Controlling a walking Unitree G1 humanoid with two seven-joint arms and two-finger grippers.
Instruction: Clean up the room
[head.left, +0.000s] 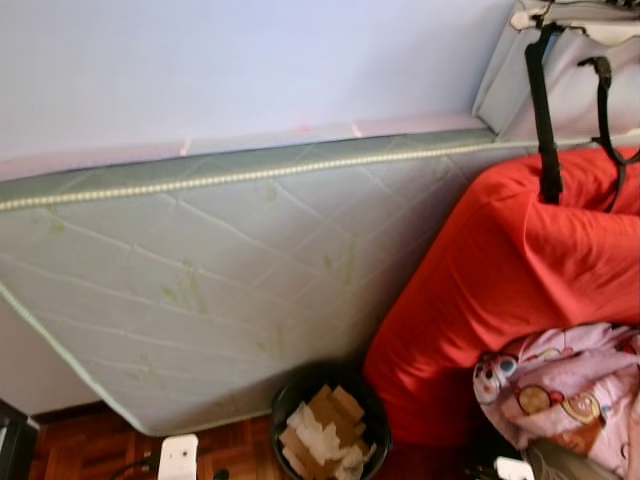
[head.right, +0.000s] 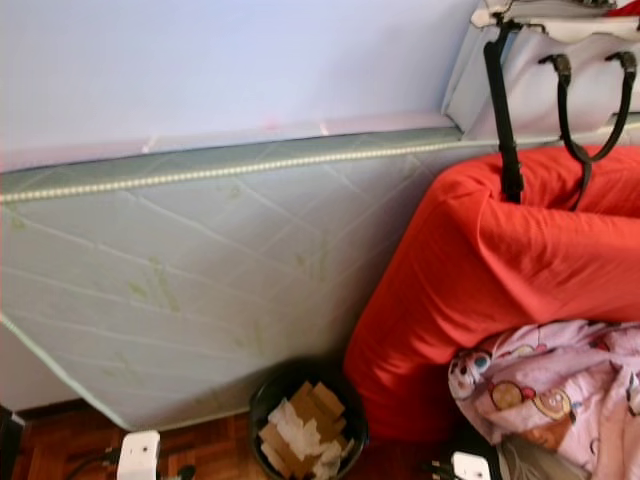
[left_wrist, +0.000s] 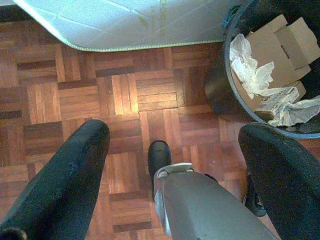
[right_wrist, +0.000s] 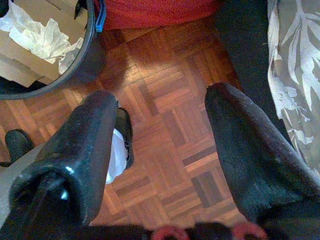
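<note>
Partly done, by the look of it. Black bin (head.left: 330, 420) at 6 o'clock in the head views, standing on the parquet floor (left_wrist: 75, 100), already holding cardboard pieces (head.left: 325, 410) and crumpled white paper (left_wrist: 250, 70). Leaning behind it, from 9 to 12 o'clock, a pale quilted mattress (head.left: 200, 290) against the wall. At 3 o'clock a big red cushion or beanbag (head.left: 500, 270), just beside the bin, with black bag straps (head.left: 545, 110) hanging over it from a grey bag at 1 o'clock. At 5 o'clock a pink patterned cloth (head.left: 570, 385), bunched up below the red cushion, probably still to be put away.

Left gripper (left_wrist: 172, 165) high over the bare floor, fingers spread wide, holding nothing, the bin near it. Right gripper (right_wrist: 160, 165) also over the floor, fingers spread apart and empty, with the bin close and a leaf-patterned fabric (right_wrist: 295, 85) on the other side.

No loose trash on the floor stretches in the wrist views. Remaining work likely the cloths and the bag; hard to judge the rest of the room.
</note>
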